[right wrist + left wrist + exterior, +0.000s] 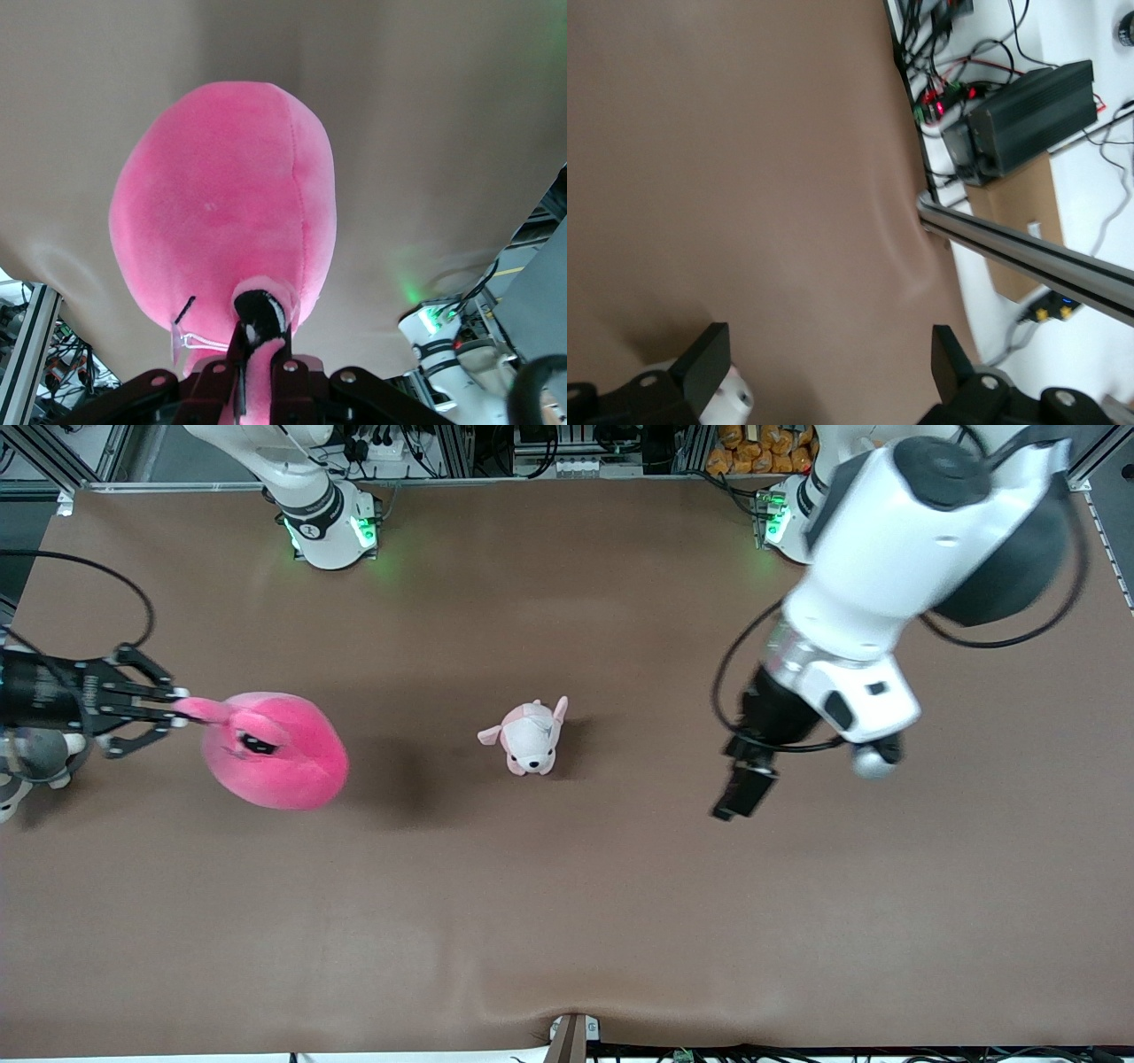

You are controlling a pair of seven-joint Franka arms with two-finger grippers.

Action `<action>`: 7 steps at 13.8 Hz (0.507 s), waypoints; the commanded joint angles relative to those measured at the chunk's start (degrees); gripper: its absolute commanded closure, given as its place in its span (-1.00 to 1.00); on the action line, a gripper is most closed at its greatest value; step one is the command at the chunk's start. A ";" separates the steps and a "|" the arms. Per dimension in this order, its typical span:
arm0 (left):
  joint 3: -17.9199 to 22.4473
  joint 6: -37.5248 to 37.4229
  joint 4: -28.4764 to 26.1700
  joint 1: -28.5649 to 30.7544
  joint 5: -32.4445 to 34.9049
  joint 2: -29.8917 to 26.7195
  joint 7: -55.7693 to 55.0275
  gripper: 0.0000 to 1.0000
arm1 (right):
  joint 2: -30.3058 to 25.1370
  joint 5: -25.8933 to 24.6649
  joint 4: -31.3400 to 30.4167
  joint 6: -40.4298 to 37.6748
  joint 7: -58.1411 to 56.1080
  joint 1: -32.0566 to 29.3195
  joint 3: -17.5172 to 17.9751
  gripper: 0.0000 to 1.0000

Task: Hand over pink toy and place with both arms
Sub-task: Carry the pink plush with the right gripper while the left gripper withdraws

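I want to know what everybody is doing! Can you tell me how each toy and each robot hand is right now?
Pink toy: held up by one ear nub, hanging over the table at the right arm's end.
Right gripper: fingers shut on the pink toy's nub.
Left gripper: fingers open, holding nothing, over the table toward the left arm's end.
Puppy: standing on the table, mid-table, untouched.

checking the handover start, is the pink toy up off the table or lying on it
Up off the table. The right gripper is shut on one ear nub of the pink toy, which hangs clear of the table with its shadow offset beside it.
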 commanded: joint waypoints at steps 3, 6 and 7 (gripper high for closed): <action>-1.03 -5.46 -7.87 8.64 -3.19 -9.81 17.24 -1.00 | 7.29 -5.94 -0.71 -2.48 -20.50 -7.65 1.25 1.00; -1.03 -9.42 -10.51 13.12 -4.27 -13.77 28.23 -1.00 | 15.21 -6.21 -0.98 -1.78 -29.07 -10.48 1.25 1.00; -0.94 -10.74 -10.95 15.05 -5.66 -14.83 31.39 -1.00 | 16.97 -6.30 -0.89 -1.60 -30.48 -10.74 1.25 1.00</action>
